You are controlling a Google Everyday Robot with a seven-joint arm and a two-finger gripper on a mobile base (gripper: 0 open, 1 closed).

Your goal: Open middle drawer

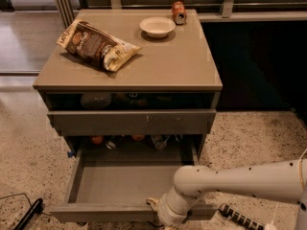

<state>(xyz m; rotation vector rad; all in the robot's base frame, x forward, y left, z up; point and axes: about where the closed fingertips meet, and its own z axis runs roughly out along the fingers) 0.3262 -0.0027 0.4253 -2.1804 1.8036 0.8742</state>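
Note:
The middle drawer is pulled far out of the grey-taupe cabinet. Its shallow grey box holds a few things at the back, and its flat front is nearest the camera. My gripper is at the top edge of that front, right of its middle, with my white arm reaching in from the right. The wrist hides most of the gripper. Another drawer front stands above the open box, nearly closed, with dark contents showing behind it.
On the cabinet top lie a chip bag, a white bowl and a can on its side. Cans show at the back of the open box. A black cable and a ribbed object lie on the speckled floor.

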